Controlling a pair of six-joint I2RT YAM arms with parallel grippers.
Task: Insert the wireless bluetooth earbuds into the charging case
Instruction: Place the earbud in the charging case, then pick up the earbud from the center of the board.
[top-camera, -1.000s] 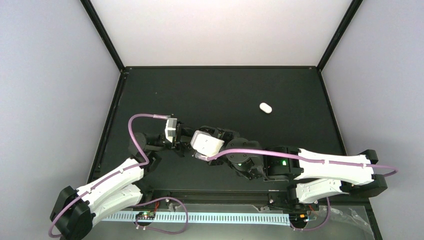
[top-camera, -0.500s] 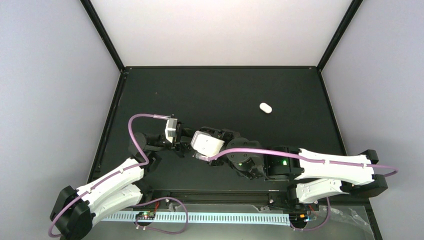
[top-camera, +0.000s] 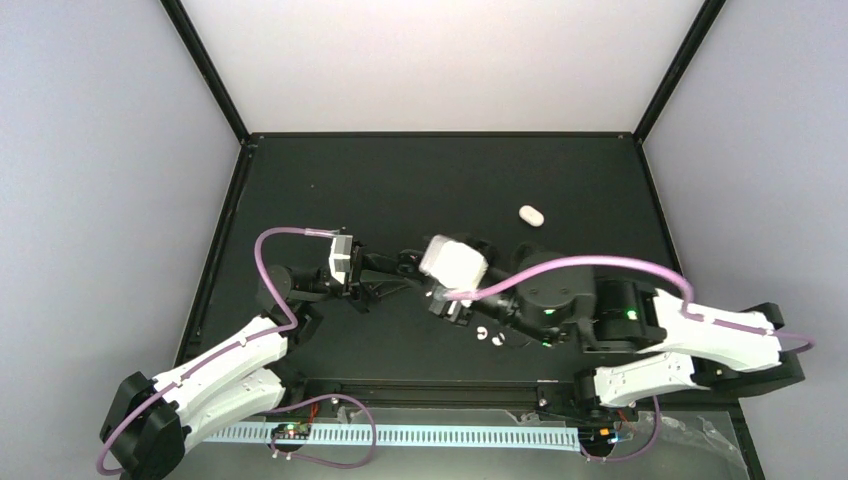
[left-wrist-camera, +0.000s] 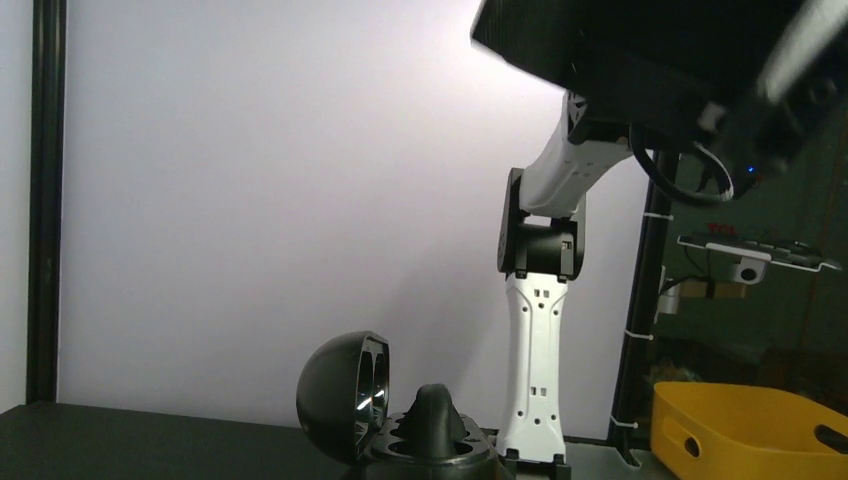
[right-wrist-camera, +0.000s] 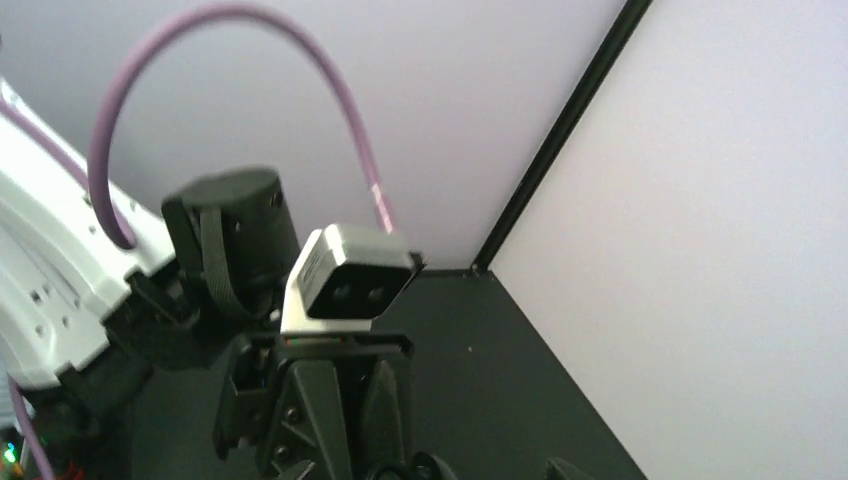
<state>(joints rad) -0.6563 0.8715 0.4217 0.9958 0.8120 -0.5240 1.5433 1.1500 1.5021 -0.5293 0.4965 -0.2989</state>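
Observation:
The black charging case (left-wrist-camera: 420, 450) stands with its domed lid (left-wrist-camera: 335, 400) swung open to the left, and my left gripper (left-wrist-camera: 435, 415) is shut on its base; one dark fingertip rises in front of the sockets. Seen from above, that left gripper (top-camera: 390, 273) sits mid-table and hides the case. My right gripper (top-camera: 410, 262) hangs just right of it, raised. Its two tips show apart at the bottom of the right wrist view, so my right gripper (right-wrist-camera: 490, 470) is open and empty. Two white earbuds (top-camera: 483, 334) (top-camera: 497, 341) lie on the mat under the right arm.
A white oval case-like object (top-camera: 531, 215) lies further back on the right. In the left wrist view the right arm's white link (left-wrist-camera: 535, 350) rises behind the case, with a yellow bin (left-wrist-camera: 745, 430) beyond the table. Black frame posts edge the mat.
My right gripper has opened and pulled up and to the right, away from the case. The two white buds under the right arm now show. My left arm has not moved.

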